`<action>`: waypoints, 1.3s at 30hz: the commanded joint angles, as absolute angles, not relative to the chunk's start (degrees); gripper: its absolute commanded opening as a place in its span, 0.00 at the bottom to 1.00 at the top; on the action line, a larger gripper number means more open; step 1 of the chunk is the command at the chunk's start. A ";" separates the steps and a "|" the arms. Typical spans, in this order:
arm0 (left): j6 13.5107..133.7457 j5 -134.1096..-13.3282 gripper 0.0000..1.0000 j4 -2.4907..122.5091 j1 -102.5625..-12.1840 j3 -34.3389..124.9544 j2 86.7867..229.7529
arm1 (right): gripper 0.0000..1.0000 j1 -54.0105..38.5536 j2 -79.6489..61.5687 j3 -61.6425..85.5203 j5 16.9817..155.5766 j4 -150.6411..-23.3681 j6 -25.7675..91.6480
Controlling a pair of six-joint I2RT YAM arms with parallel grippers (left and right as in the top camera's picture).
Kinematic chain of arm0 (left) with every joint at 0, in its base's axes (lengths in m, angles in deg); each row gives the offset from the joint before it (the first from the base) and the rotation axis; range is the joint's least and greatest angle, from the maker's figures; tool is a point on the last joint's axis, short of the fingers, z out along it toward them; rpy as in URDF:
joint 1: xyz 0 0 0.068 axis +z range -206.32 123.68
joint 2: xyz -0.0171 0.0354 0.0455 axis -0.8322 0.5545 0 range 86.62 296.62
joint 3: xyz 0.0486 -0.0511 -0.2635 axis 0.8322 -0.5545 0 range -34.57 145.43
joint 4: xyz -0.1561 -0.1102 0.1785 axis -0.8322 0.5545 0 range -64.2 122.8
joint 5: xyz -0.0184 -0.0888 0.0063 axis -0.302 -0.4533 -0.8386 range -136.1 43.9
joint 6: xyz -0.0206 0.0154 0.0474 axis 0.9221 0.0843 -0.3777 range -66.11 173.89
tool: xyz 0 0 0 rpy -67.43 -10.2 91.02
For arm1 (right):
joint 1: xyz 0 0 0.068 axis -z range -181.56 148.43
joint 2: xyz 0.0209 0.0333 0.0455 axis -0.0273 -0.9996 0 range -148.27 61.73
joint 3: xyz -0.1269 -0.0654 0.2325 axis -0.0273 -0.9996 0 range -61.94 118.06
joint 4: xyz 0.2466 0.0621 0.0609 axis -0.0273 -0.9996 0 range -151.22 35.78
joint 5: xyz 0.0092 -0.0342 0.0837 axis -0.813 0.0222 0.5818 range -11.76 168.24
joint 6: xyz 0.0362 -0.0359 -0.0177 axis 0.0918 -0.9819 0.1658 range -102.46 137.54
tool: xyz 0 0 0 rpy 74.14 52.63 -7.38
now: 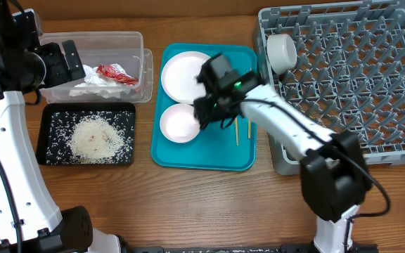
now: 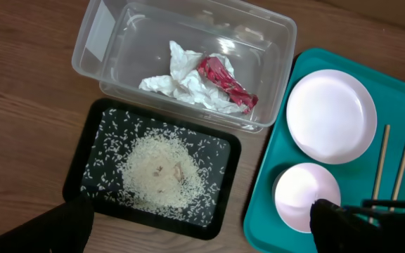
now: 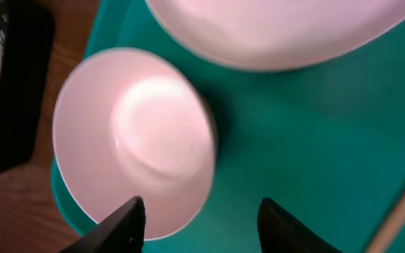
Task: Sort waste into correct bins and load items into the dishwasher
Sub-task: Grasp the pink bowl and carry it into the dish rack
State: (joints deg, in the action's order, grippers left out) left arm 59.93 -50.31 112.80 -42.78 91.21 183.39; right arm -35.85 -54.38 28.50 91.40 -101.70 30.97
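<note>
While the right gripper (image 3: 202, 228) is hovering with its fingers spread and nothing between them, one tip is showing over the rim of the small white bowl (image 3: 136, 140) and the other over the teal tray (image 3: 294, 154); the large plate (image 1: 181, 74) and chopsticks (image 1: 236, 130) are lying on that tray too; the left gripper (image 1: 72, 57) (also spread wide, empty) is hanging over the clear tub (image 1: 129, 39), which is holding crumpled paper (image 2: 181, 84) and a red wrapper (image 2: 223, 81); rice (image 2: 164, 172) is lying in the black tray (image 1: 41, 137).

wooden table (image 1: 188, 204), warm brown grain
</note>
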 commanded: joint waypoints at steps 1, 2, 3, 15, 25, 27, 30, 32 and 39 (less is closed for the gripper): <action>59.89 -49.98 1.00 112.52 -42.83 91.19 183.72 | 0.49 -36.87 -56.15 27.12 91.47 -101.14 32.63; 59.89 -49.98 1.00 112.52 -42.83 91.19 183.72 | 0.48 -37.14 -56.66 27.12 90.68 -101.24 32.68; 59.87 -49.98 1.00 112.52 -42.83 91.19 183.72 | 0.47 -37.20 -57.03 27.12 90.05 -101.24 32.92; 59.89 -49.96 1.00 112.52 -42.83 91.19 183.72 | 0.28 -36.81 -57.84 23.77 86.60 -97.51 34.32; 59.89 -49.98 1.00 112.52 -42.83 91.19 183.72 | 0.04 -36.15 -56.46 25.87 83.69 -100.72 34.60; 59.87 -49.98 1.00 112.52 -42.83 91.19 183.72 | 0.04 -35.45 -53.70 27.99 80.45 -103.78 35.45; 59.89 -49.98 1.00 112.52 -42.83 91.19 183.72 | 0.04 -33.90 -46.73 31.62 72.48 -108.79 36.31; 59.87 -49.98 1.00 112.52 -42.83 91.19 183.72 | 0.04 -32.68 -41.38 34.00 64.46 -112.11 38.86; 59.87 -49.98 1.00 112.52 -42.83 91.19 183.72 | 0.04 -31.06 -25.66 36.36 31.69 -122.21 47.82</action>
State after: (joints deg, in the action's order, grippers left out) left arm 59.93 -50.31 112.78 -42.78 91.21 183.39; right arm -30.73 -30.91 35.49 50.86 -119.93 42.54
